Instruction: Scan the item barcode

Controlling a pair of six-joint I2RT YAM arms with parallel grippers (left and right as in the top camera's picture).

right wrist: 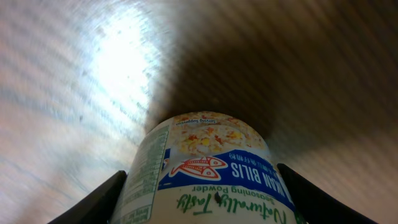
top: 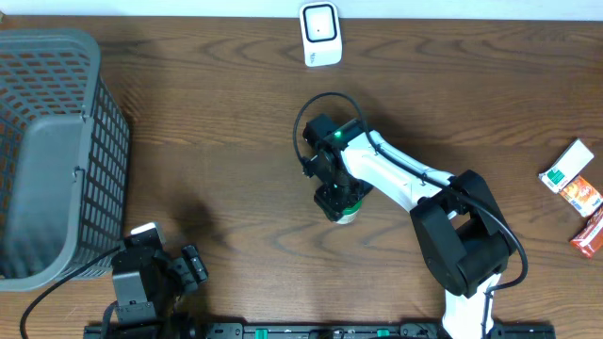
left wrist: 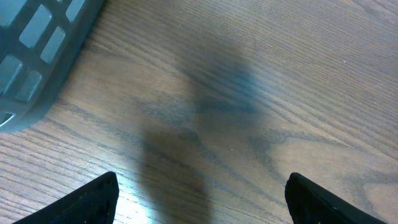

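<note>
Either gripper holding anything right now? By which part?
Right gripper straddles the seasoning powder container, fingers at its side walls; it is gripped. Left gripper is open and empty.

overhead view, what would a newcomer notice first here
The right gripper stands at mid-table, its fingers either side of a printed seasoning tub. Next come the white scanner at the far edge and the big grey basket on the left.
</note>
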